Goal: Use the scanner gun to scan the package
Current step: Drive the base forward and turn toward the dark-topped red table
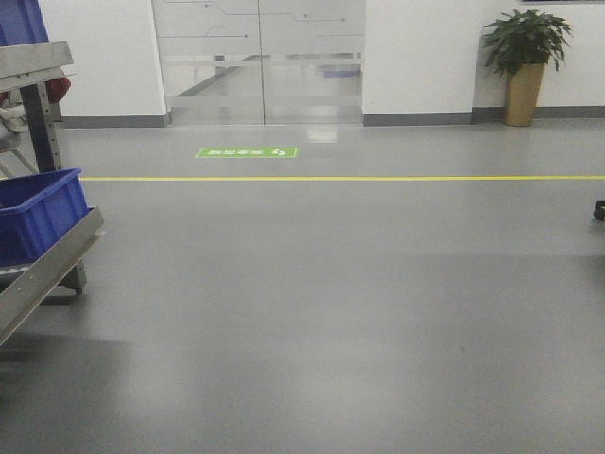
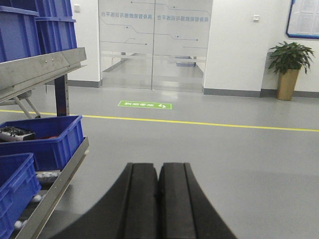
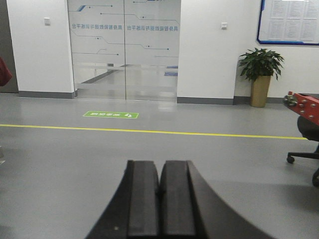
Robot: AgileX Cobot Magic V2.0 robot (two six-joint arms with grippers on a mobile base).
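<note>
Neither the package nor the scanner gun shows in any view. My left gripper [image 2: 159,167] is shut, its two black fingers pressed together with nothing between them, pointing out over the grey floor. My right gripper [image 3: 160,164] is also shut and empty, held level and facing the glass doors. In the front-facing view neither gripper appears.
A metal rack [image 2: 55,62] with blue bins [image 2: 45,139] stands at the left, also the rack [image 1: 47,255] in the front view. A yellow floor line [image 1: 340,178] crosses ahead of glass doors [image 1: 260,61]. A potted plant [image 1: 525,66] stands far right. An office chair base [image 3: 304,154] sits at right.
</note>
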